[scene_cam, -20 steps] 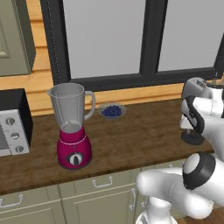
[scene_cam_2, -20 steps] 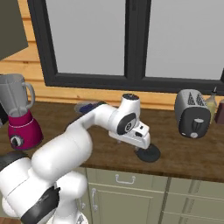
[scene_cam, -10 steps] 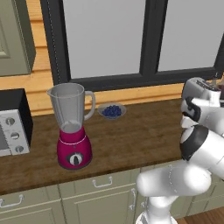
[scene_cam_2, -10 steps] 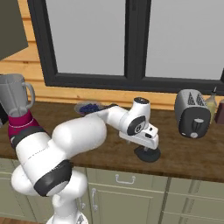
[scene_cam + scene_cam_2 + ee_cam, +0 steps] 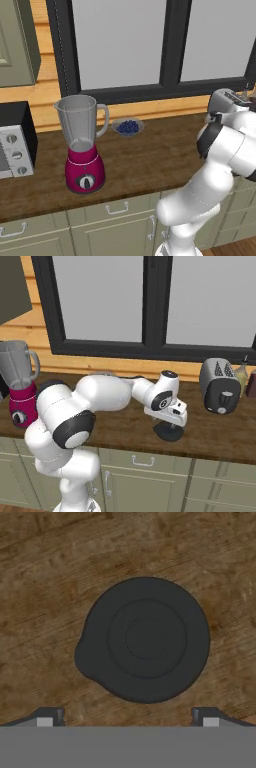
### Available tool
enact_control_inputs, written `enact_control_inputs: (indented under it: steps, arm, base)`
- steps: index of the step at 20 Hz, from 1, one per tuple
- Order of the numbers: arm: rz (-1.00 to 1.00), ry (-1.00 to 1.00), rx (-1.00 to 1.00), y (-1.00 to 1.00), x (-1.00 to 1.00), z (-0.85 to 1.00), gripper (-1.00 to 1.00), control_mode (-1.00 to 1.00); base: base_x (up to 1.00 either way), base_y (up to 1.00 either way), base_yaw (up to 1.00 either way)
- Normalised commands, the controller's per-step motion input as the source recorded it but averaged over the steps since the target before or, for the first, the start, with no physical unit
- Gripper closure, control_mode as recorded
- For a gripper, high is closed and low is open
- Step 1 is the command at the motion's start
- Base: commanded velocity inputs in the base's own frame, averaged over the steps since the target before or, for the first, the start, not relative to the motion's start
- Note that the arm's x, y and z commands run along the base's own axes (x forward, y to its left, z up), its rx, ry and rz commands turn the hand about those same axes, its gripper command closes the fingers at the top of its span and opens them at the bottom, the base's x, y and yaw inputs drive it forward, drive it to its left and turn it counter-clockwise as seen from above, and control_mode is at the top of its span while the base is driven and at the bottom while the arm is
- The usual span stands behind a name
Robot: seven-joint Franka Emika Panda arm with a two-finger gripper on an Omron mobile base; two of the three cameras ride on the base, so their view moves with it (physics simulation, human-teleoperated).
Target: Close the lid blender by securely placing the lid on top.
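Observation:
The blender (image 5: 82, 145), a clear greyish jar on a magenta base with a black dial, stands open-topped at the counter's left; it also shows at the far left as the blender (image 5: 19, 383). The lid (image 5: 168, 434), a round black flat cap, lies on the wooden counter far to the blender's right. My gripper (image 5: 170, 425) hangs just above it, pointing straight down. In the hand view the lid (image 5: 145, 639) sits centred, and my gripper (image 5: 127, 717) is open, its fingertips (image 5: 50, 716) spread no wider than the cap.
A small bowl of blueberries (image 5: 127, 126) sits behind the blender to its right. A silver toaster oven (image 5: 12, 140) stands at the far left. A toaster (image 5: 219, 386) and bottles (image 5: 244, 373) stand right of the lid. The counter's front edge runs close below the lid.
The gripper has crept a little right and down over the lid. The arm's elbow has swung round and risen. The lid and blender have not moved.

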Motion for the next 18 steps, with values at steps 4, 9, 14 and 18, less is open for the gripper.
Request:
enact_control_inputs:
  steps: [4,9,14,18]
  arm:
    - [0.00,0.05,0.00,-0.17,0.22,-0.34,-1.00,-1.00]
    - [0.00,0.03,0.00,-0.07,0.22,-0.31,-1.00,-1.00]
    - [0.00,0.01,0.00,-0.18,0.18,-0.12,-1.00,-1.00]
    - [0.00,0.01,0.00,-0.11,0.18,-0.16,-1.00,-1.00]
  base:
    - [0.00,0.00,0.00]
    - [0.00,0.00,0.00]
    - [0.00,0.00,0.00]
    - [0.00,0.00,0.00]
